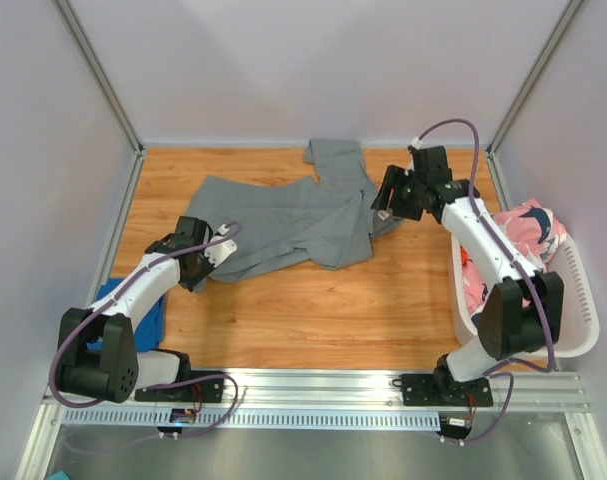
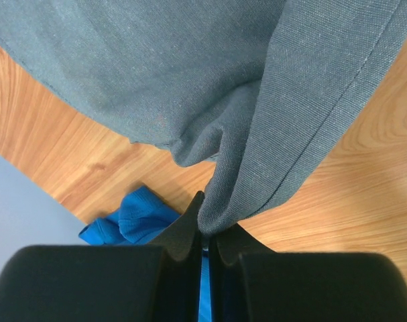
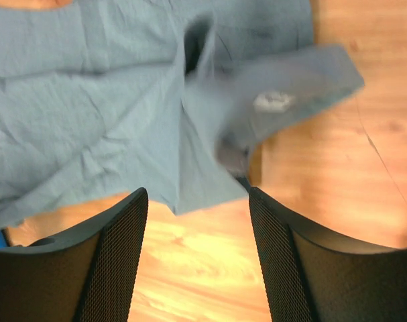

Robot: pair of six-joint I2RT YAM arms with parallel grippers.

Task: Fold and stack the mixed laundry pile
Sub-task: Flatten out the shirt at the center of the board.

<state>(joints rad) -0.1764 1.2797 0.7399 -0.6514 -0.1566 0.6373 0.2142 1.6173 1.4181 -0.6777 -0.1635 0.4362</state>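
- The long grey garment (image 1: pixel 293 215) lay spread across the far half of the wooden bench (image 1: pixel 333 310), rumpled, with 1 part reaching toward the back wall.
- The left hand (image 2: pixel 204 231) was clenched on a fold of the grey garment at its near left edge; in the left wrist view the cloth was pinched between the 2 dark fingers and hung up from them in a draped ridge.
- The right hand (image 3: pixel 198 201) stood spread wide and grasped nothing, its 2 mesh-faced fingers (image 3: pixel 116 248) apart above bare wood, just beside the right edge of the grey garment.
- In the right wrist view, a small white label (image 3: pixel 273 102) showed on a flap of the grey cloth, though the picture was blurred.
- The bright blue garment (image 1: pixel 148 320) lay bunched at the left edge of the bench, partly under the left arm.
- The white slotted basket (image 1: pixel 583 300) sat at the right edge of the bench, beside the right arm.
- The pink patterned garment (image 1: pixel 528 225) was heaped in the basket's far end, and some bright orange cloth (image 1: pixel 475 290) showed at its inner wall.
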